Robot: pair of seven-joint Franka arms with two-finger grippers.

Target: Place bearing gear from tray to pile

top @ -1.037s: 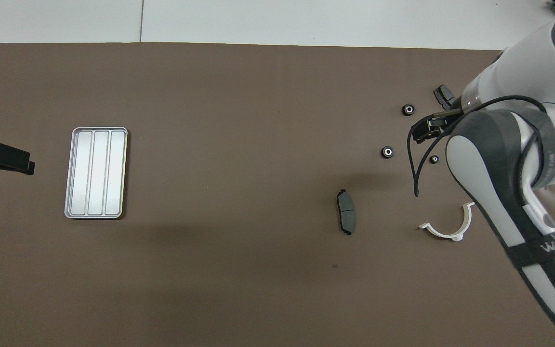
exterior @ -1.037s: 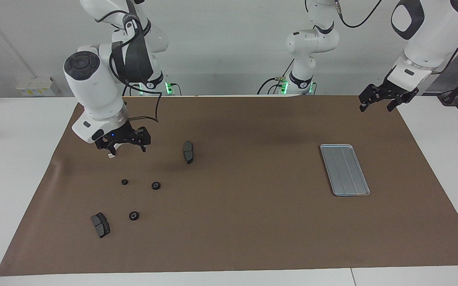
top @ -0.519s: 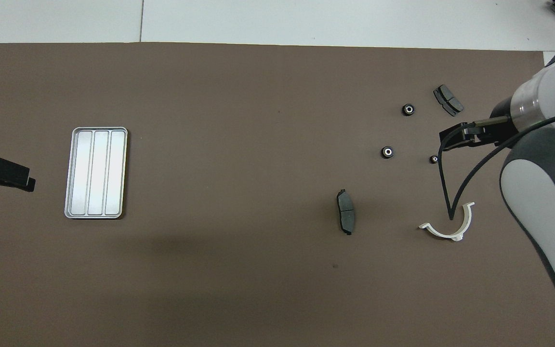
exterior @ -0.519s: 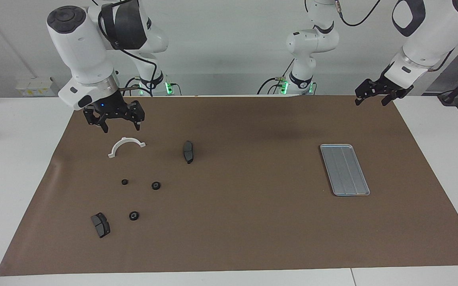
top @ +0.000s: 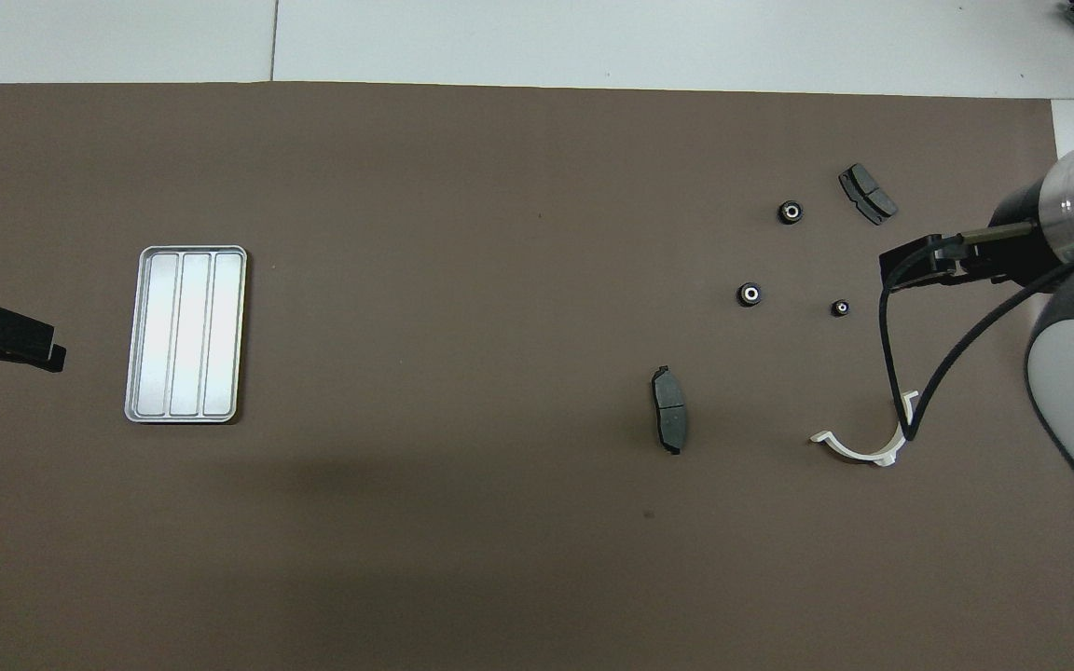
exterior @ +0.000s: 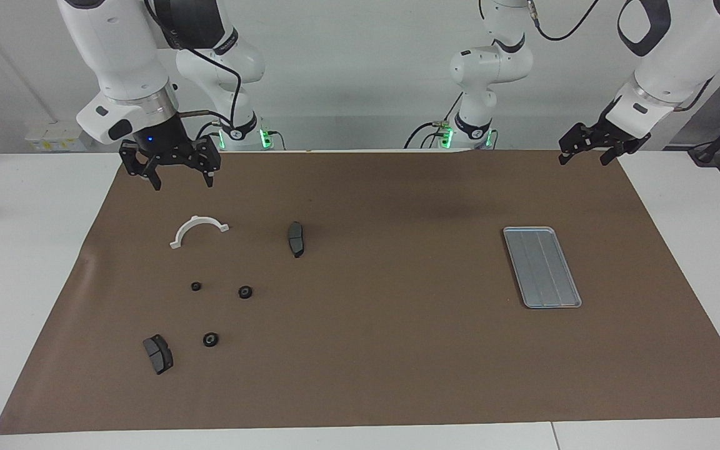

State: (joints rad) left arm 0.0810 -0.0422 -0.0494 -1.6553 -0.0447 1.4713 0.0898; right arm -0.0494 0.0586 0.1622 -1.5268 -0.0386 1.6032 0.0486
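So the tray (exterior: 542, 267) sits bare on the brown mat toward the left arm's end of the tabletop, nothing in it, and three little bearing gears (exterior: 245, 292) are already down in the pile (exterior: 200, 287) at the right arm's end, lying between the white bracket (exterior: 198, 229) and the two brake pads (exterior: 158, 354). Looks basically done to me. The right gripper (exterior: 169, 170) hangs over the mat's edge near the bracket, jaws spread and holding nothing. The left gripper (exterior: 591, 147) waits over the mat's corner near the tray, jaws look spread too. Main risk I see: if the right arm dips back down it could clip the bracket or send a gear rolling, since they're small, round and loose.
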